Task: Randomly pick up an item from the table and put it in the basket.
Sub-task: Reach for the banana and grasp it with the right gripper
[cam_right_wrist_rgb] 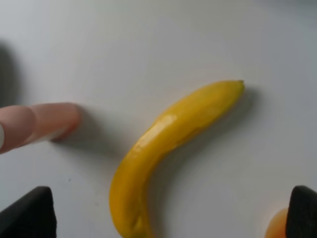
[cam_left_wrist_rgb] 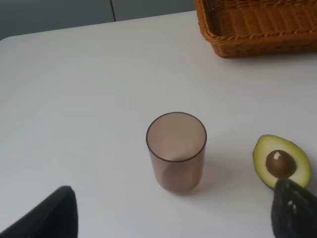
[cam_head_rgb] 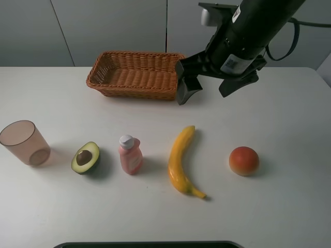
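Observation:
The long yellow banana (cam_head_rgb: 181, 157) lies on the white table (cam_head_rgb: 289, 119), front of centre, and shows in the right wrist view (cam_right_wrist_rgb: 168, 148). The brown wicker basket (cam_head_rgb: 134, 75) stands empty at the back; its corner shows in the left wrist view (cam_left_wrist_rgb: 257, 29). My right gripper (cam_head_rgb: 207, 90) hangs open and empty above the table, beside the basket's right end and behind the banana; its dark fingertips (cam_right_wrist_rgb: 27, 213) frame the banana from above. My left gripper (cam_left_wrist_rgb: 173, 218) is open and empty, over the table near the cup; it is out of the exterior view.
A translucent pinkish cup (cam_head_rgb: 23, 142) (cam_left_wrist_rgb: 176, 151) stands at the front left. A halved avocado (cam_head_rgb: 86, 157) (cam_left_wrist_rgb: 281, 161), a pink bottle (cam_head_rgb: 130, 154) (cam_right_wrist_rgb: 39, 124) and a round orange-red fruit (cam_head_rgb: 243, 160) lie in a row with the banana.

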